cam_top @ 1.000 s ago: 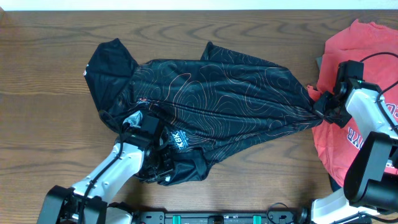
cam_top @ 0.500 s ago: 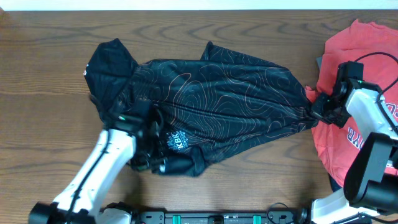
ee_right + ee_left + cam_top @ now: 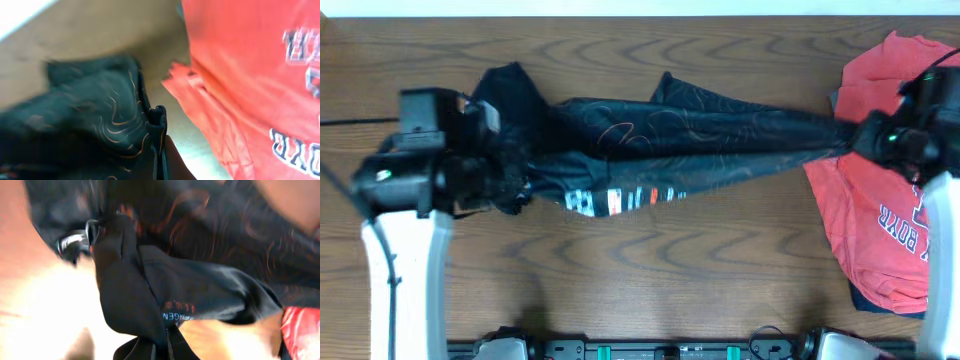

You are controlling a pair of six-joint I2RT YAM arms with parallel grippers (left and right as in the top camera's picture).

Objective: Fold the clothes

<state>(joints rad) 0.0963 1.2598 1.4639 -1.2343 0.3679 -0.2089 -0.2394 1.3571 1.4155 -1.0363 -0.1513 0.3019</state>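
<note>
Both sets of jaws are clamped on black fabric. Our left jaws pinch a bunched end of the jersey [image 3: 690, 135], and our right jaws hold the opposite end, gathered into a narrow fold. Between them, seen from overhead, the jersey stretches as a long, rumpled band from left to right across the bench [image 3: 670, 290], with white and orange-red markings along its lower edge. Just beyond the right jaws a red T-shirt [image 3: 890, 220] with white lettering lies at the bench's right side. Both wrist views are blurred.
</note>
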